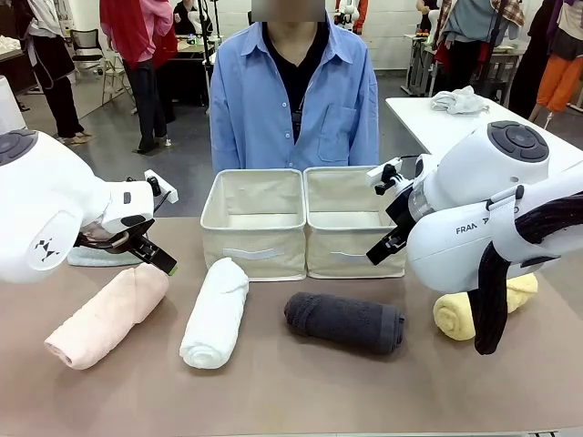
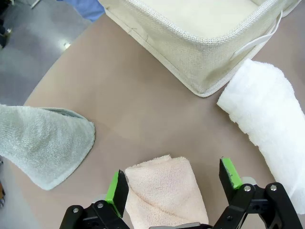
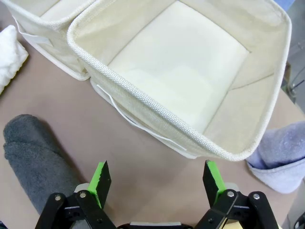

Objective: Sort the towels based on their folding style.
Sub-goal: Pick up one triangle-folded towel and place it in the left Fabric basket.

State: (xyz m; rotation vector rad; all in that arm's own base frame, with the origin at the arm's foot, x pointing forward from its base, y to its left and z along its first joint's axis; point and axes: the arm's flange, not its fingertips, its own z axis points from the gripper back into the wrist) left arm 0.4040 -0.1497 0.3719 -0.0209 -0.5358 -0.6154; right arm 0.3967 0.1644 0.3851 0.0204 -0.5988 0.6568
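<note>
Hovering over far end of pink towel [image 1: 107, 317], your left hand [image 2: 174, 179] is released, jaws straddling roll; long axis runs toward near-left corner of bench [image 1: 273, 391]. Right hand [image 3: 157, 183] released, farther off.

Bare table [image 1: 264, 364] gaps between towels [image 1: 216, 314] — boxes [image 1: 255, 246] wall off far side.

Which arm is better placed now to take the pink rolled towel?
Left. The left end effector is open above one end of the pink towel, a finger on each side. The right end effector hangs open by the right box, far from it.
</note>
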